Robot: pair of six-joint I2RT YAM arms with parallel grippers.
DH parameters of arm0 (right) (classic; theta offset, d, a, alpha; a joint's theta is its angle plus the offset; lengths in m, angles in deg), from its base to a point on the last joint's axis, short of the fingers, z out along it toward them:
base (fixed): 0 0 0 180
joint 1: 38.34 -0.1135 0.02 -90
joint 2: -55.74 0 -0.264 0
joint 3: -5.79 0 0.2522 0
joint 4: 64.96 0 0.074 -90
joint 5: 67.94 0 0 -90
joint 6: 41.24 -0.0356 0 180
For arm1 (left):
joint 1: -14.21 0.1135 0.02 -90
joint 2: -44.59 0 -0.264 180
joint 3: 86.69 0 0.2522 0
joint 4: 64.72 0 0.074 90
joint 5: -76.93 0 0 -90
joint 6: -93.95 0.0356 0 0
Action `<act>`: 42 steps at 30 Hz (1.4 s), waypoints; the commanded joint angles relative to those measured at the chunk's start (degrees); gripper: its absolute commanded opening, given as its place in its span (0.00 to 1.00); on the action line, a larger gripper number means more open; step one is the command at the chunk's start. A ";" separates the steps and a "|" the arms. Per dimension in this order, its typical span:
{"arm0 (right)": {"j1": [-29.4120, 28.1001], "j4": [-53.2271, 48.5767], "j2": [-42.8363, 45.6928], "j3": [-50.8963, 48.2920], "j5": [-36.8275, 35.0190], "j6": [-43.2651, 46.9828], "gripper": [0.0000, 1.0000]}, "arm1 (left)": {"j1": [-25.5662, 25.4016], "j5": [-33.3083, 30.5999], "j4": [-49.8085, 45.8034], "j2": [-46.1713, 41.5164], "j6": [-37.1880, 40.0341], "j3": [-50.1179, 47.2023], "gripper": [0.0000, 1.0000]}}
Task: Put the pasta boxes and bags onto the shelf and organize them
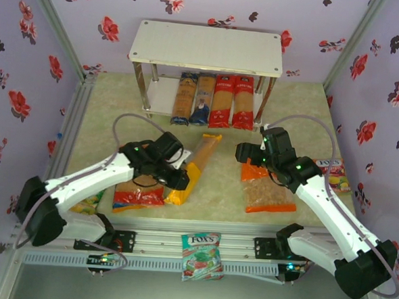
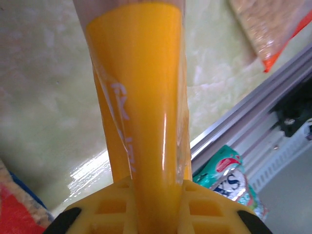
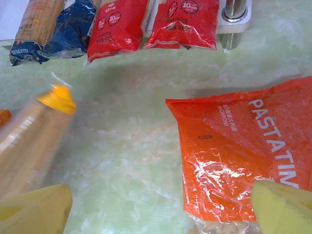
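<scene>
The left fingers (image 2: 105,212) are clenched on the near end of a long narrow yellow spaghetti pack (image 1: 200,160), one moulded yellow pad pressed to each side of it. The pack slants across the middle of the pale green marbled counter (image 1: 222,186), its far end aimed up and to the right toward the shelf (whether that end rests on the counter I cannot tell). Just left of the grip, partly under the left arm, lies a wide flat red bag (image 1: 139,194) of short pasta.

The right fingers (image 3: 34,209) are released and spread wide, holding nothing. They hang over the top edge of a wide flat orange plastic bag (image 3: 234,146), which lies on the counter to the right of the yellow pack and apart from it.

At the back stands the two-tier shelf (image 1: 206,45), white boards on thin shiny metal legs. Its lower board carries four long packs side by side, ends toward the arms: two dark blue packs (image 1: 202,102) with tan windows on the left and two red packs (image 1: 223,100) on the right (the row is close-set, neighbours touching).

A small green FOX'S candy bag (image 1: 200,254) lies across the metal rail (image 1: 247,251) at the near edge, between the two arm bases.
</scene>
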 commanded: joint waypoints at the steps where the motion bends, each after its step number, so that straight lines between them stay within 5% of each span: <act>1: 0.38 0.71 0.29 1.58 1.26 -0.63 0.95 | 4.54 2.33 2.80 -5.72 2.72 3.07 0.00; 8: 0.38 1.30 0.18 1.80 1.68 -0.45 0.95 | 13.60 -3.56 -2.03 -3.56 7.71 10.92 0.00; 16: 0.38 0.62 -2.39 4.97 3.43 0.44 0.95 | 20.28 -15.31 -3.35 11.37 13.58 25.04 0.00; 28: 0.38 0.00 -2.71 5.79 2.30 1.14 0.95 | 22.21 -30.16 -2.84 31.25 16.26 41.42 0.00; 42: 0.38 0.53 -4.61 5.85 2.48 1.56 0.96 | 22.65 -37.26 -2.04 44.89 16.99 53.33 0.00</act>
